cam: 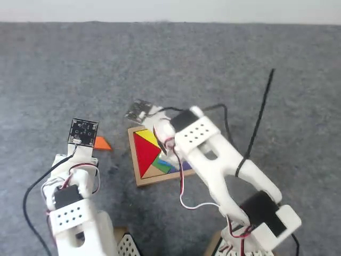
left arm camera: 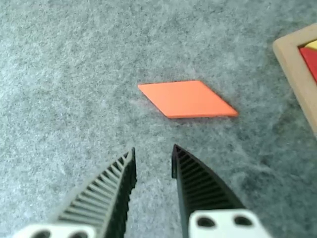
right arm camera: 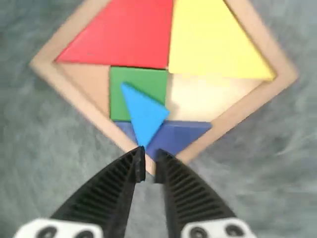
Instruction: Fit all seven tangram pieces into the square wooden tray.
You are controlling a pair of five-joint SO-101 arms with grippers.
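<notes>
4 pcs sit in tray (cam: 133,157), light-blue triangle (right arm camera: 143,114) askew, orange parallelogram (left arm camera: 187,99) outside at left; left gripper (left arm camera: 152,156) fingers spread, right gripper (right arm camera: 149,158) barely apart.

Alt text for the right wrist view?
Square wooden tray holding a red triangle, a yellow triangle, a green square and a dark blue piece; a light blue triangle lies askew atop those two. Black jaws, slightly parted, hover at one tray corner.

left tool (left arm camera: 153,150): fingers parted, low, tilted down | right tool (right arm camera: 148,157): tilted down, its arm (cam: 230,160) stretched forward and leftward
</notes>
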